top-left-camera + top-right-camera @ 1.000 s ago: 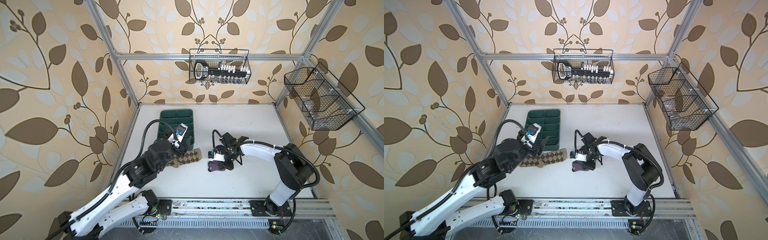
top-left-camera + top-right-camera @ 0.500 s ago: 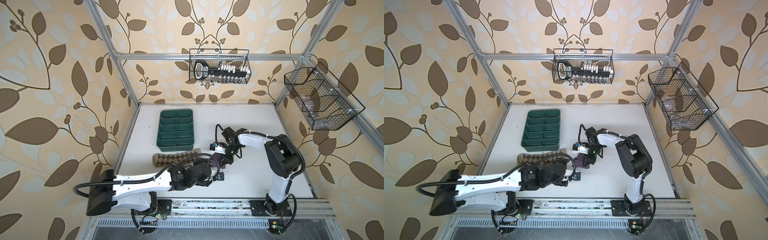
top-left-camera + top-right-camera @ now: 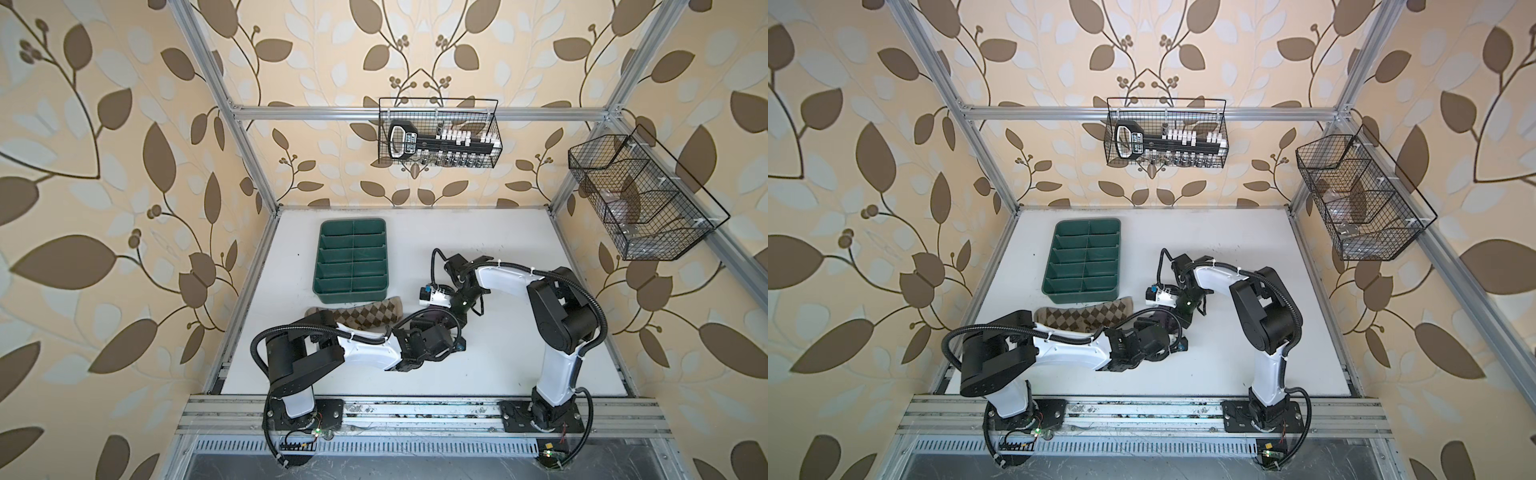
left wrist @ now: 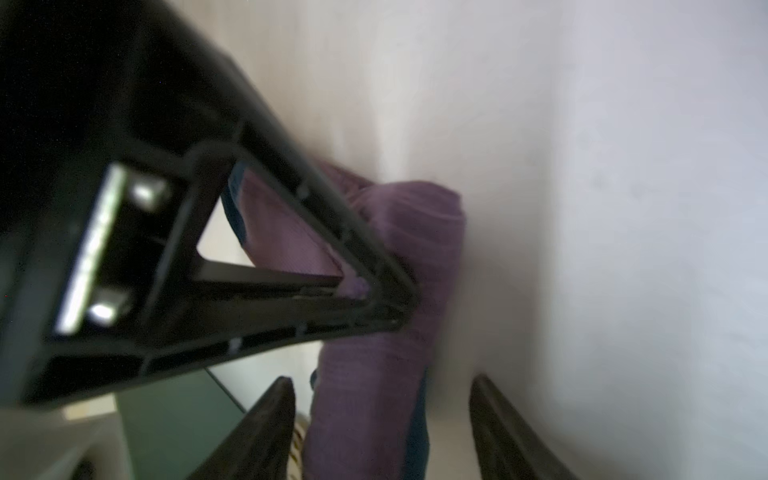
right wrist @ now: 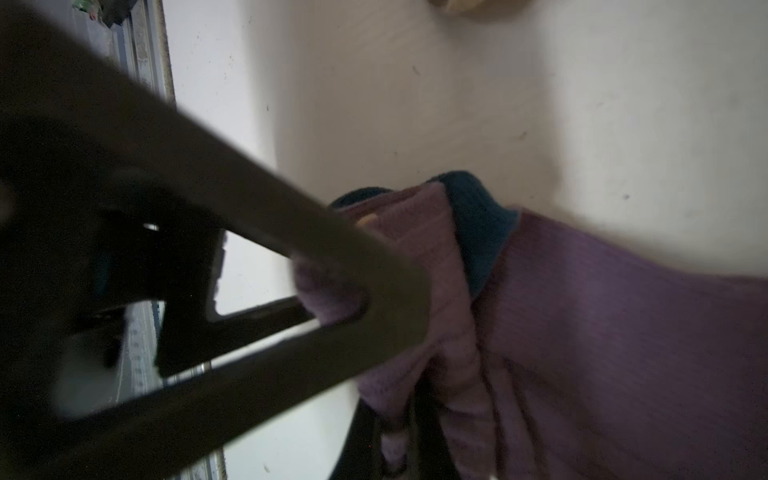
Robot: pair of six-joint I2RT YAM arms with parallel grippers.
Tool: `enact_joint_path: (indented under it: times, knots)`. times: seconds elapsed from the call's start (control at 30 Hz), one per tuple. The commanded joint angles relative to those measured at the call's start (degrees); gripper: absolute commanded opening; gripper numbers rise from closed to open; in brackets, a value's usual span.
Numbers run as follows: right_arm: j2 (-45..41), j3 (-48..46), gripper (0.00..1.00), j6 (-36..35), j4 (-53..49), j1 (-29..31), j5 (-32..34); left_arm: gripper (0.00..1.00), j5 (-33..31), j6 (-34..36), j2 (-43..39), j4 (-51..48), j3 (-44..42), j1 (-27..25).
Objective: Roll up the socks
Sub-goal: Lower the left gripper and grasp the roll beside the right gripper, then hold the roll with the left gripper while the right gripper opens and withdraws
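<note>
Straddling the purple sock [image 4: 415, 232], left gripper [image 4: 382, 380] fingers [image 4: 266, 424] are held spread, sock fold is pinched tight by right gripper [image 5: 365, 307].

The left arm [image 3: 365, 353] and right arm [image 3: 503, 276] pair glossy white link shells with matte black joint housings. Black corrugated cables loop along each, tied with white zip ties. Flat black base plates [image 3: 328, 411] anchor them, tiny green lights [image 3: 316, 432] glowing nearby. The fingers [image 4: 316, 208] are black triangular open frames.
</note>
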Motion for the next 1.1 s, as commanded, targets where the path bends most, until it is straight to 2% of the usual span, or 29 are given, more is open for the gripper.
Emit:
enact_joint_path:
  times: [0.0,0.07,0.13,0.23,0.33,0.43,0.5,0.57,0.67,0.77,0.9,1.07]
  knots:
    - [1.4,-2.7,0.06,-1.7,2.4,0.4,4.7,0.35,-0.9,-2.3,1.4,1.8,1.9,0.6]
    - [-0.3,-3.4,0.07,-1.1,3.5,-0.2,3.2,0.20,-0.6,-3.6,1.7,-0.4,2.2,0.9]
    - [-3.6,-4.7,0.11,0.8,6.8,-1.5,0.7,0.13,0.8,-5.1,1.0,-5.0,3.1,1.1]
    - [-10.4,-7.4,0.23,4.9,13.5,-4.7,-3.2,0.11,4.9,-8.2,-1.2,-11.8,4.7,1.4]
    - [-18.1,-10.4,0.31,11.0,21.0,-9.2,-6.4,0.11,9.3,-9.5,-2.5,-18.2,6.3,1.7]
    - [-27.6,-15.0,0.39,19.5,31.7,-14.2,-5.6,0.11,13.7,-10.3,-1.5,-24.2,9.1,2.5]
    - [-34.0,-17.7,0.41,25.3,37.1,-17.5,-2.0,0.12,18.1,-11.3,0.4,-28.2,11.9,3.7]
    - [-40.6,-19.6,0.42,30.4,39.6,-20.4,5.1,0.12,21.8,-13.5,3.6,-33.0,16.3,5.3]
    - [-51.8,-20.8,0.45,31.5,36.0,-20.7,18.0,0.12,29.0,-16.3,9.0,-40.2,23.7,8.3]
    - [-63.2,-22.7,0.46,26.6,30.5,-16.2,24.3,0.12,35.7,-18.9,15.0,-46.9,31.7,11.6]
    - [-74.4,-26.4,0.49,15.3,21.7,-0.4,34.9,0.14,45.2,-22.4,23.4,-55.2,42.1,16.4]
    - [-75.9,-33.0,0.58,2.8,14.1,19.5,48.7,0.15,53.8,-24.0,31.5,-60.6,48.8,20.5]
